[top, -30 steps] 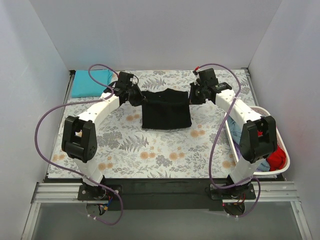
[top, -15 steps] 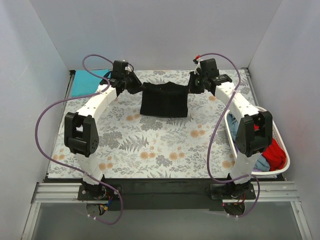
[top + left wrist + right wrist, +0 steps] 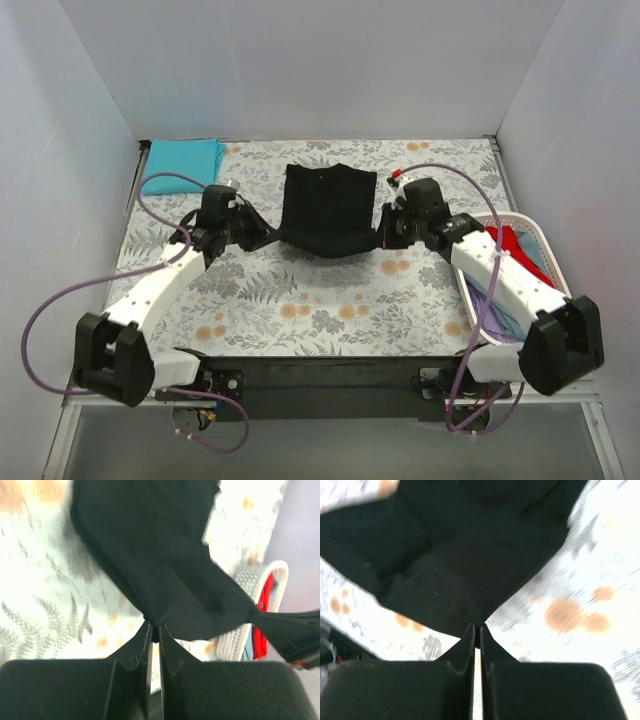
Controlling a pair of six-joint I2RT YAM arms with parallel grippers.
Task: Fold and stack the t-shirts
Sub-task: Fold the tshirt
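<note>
Over the table [image 3: 300,310], the black t-shirt [image 3: 328,205] is lying mid-table, with its near edge hanging between the arms. The left fingers [image 3: 139,650] and right fingers [image 3: 462,652] are each pinching a near corner. We're recommending matched height and even tension, then laying the fold down flat.

The top view is bright, even and sharp, with soft shadows. Both wrist views are blurred; the cover [image 3: 30,580] glares white and the black shirt [image 3: 445,555] lacks detail.
</note>
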